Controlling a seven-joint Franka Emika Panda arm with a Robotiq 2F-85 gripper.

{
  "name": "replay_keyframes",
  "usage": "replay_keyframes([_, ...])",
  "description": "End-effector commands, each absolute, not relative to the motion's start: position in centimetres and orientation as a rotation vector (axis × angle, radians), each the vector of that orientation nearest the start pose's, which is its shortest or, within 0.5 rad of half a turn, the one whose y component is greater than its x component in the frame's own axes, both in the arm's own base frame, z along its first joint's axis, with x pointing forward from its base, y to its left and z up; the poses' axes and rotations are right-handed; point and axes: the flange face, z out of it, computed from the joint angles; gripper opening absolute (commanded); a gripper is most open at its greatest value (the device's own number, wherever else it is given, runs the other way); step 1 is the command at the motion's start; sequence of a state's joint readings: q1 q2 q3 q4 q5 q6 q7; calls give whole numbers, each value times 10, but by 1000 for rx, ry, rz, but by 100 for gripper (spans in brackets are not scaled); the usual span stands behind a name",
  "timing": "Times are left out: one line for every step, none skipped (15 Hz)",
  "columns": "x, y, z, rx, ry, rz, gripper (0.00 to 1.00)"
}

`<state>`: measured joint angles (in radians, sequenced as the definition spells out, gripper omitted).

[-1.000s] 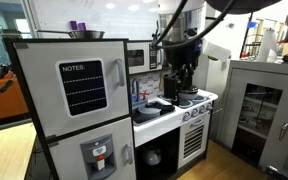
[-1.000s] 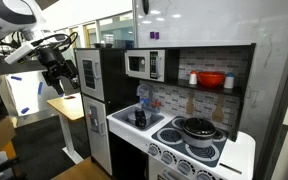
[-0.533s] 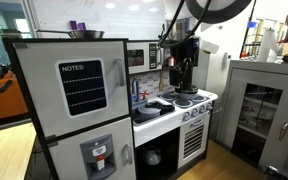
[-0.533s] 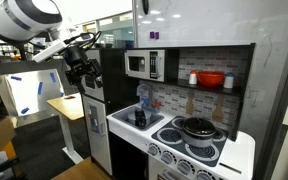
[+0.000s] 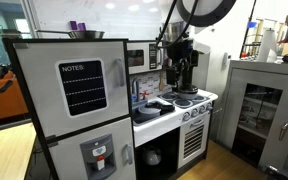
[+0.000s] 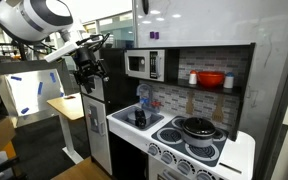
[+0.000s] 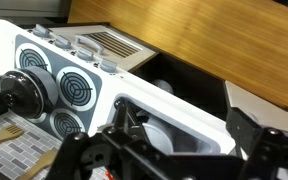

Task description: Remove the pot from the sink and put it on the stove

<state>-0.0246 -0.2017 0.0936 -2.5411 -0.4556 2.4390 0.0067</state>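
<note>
A toy kitchen has a sink point(image 6: 134, 122) beside a stove point(image 6: 189, 140). A small dark vessel point(image 6: 139, 117) sits in the sink; it also shows in an exterior view point(image 5: 156, 104). A dark lidded pot point(image 6: 197, 127) stands on a stove burner. In the wrist view the white sink point(image 7: 199, 128) holds a grey round thing point(image 7: 149, 128), and a black pot point(image 7: 19, 97) sits on the stove point(image 7: 74, 88). My gripper point(image 7: 184, 135) is open and empty, high above the sink. It shows in both exterior views point(image 5: 181, 85) point(image 6: 89, 80).
A toy fridge point(image 5: 74, 100) stands beside the sink, with a microwave point(image 6: 142, 66) above the counter. A shelf over the stove holds a red bowl point(image 6: 211, 80). A grey cabinet point(image 5: 264, 110) stands close by. A wooden floor point(image 7: 214, 40) lies in front.
The arm has swung towards the kitchen and the gripper has stayed at the same height. The jaws stay open. The pots have not moved.
</note>
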Motion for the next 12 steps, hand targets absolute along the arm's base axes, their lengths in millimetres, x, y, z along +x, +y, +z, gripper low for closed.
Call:
replay_keyframes([448,30,354,-3392,-684,-183,100])
replay_keyframes([448,30,354,-3392,-684,-183,100])
replay_keyframes([448,30,354,-3392,-684,-183,100])
replay_keyframes([448,30,354,-3393,-684,-183,100])
replay_keyframes([448,30,354,-3393,-684,-183,100])
replay_keyframes([448,30,354,-3393,-684,-183,100])
replay_keyframes([448,30,354,-3393,-684,-183,100])
replay_keyframes([448,30,356,-3399,-690,-194,100])
replay_keyframes([449,31,356,-3396,-697,-195,100])
replay_keyframes([452,30,356,-3393,-711,-201,100])
replay_keyframes([455,28,355,-3379,-743,-187,100])
replay_keyframes([458,24,354,-3370,-788,-192,100])
